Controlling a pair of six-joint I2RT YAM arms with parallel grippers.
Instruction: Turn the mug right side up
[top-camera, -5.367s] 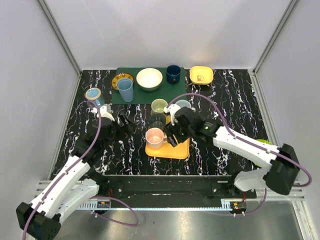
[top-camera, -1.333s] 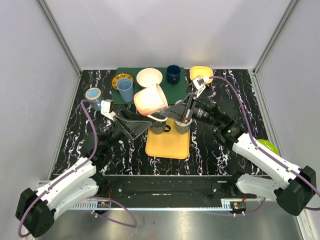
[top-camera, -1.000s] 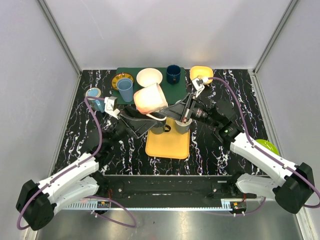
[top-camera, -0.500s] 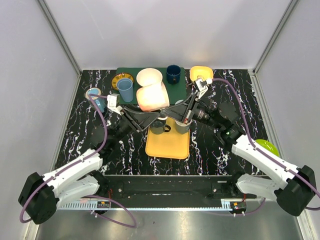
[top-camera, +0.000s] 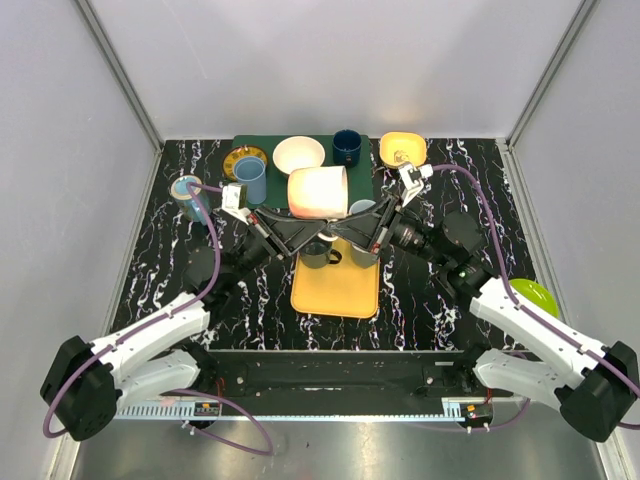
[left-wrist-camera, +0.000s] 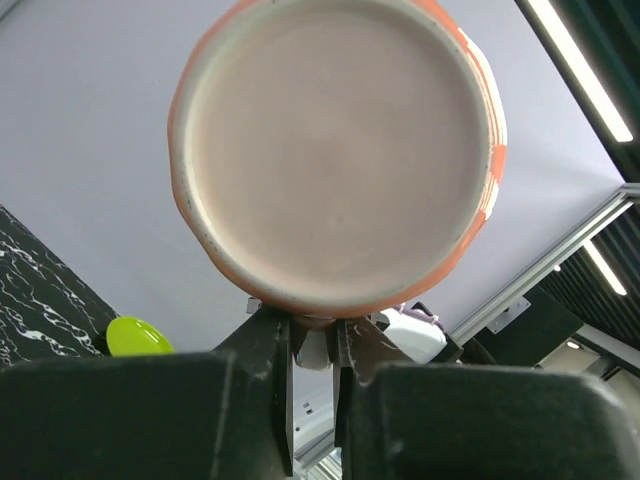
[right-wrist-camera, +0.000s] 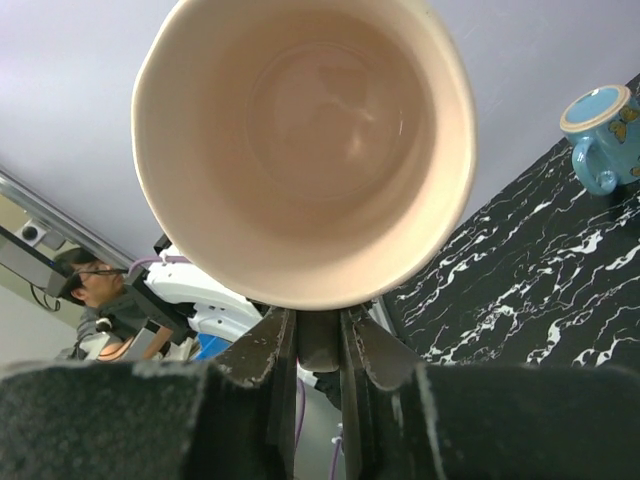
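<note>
The pink-orange mug (top-camera: 318, 192) hangs on its side in the air above the orange tray (top-camera: 340, 296). Its base (left-wrist-camera: 335, 150) faces the left arm and its mouth (right-wrist-camera: 300, 140) faces the right arm. My left gripper (top-camera: 308, 229) comes from the left and is shut on the mug's handle under the body (left-wrist-camera: 313, 340). From the right, my right gripper (top-camera: 347, 229) is shut on the same handle (right-wrist-camera: 318, 340). Both pairs of fingers meet beneath the mug.
Two dark mugs (top-camera: 318, 252) (top-camera: 362, 250) stand on the tray below. On the green mat (top-camera: 275, 192) at the back are a white bowl (top-camera: 299, 156), a blue cup (top-camera: 250, 180) and a navy mug (top-camera: 347, 147). A yellow bowl (top-camera: 402, 150), a light-blue mug (top-camera: 186, 190) and a green dish (top-camera: 530, 295) lie around.
My left gripper has reached in under the mug and shut on its handle. The mug has swung level and moved a little right. The right gripper has shut on the handle too.
</note>
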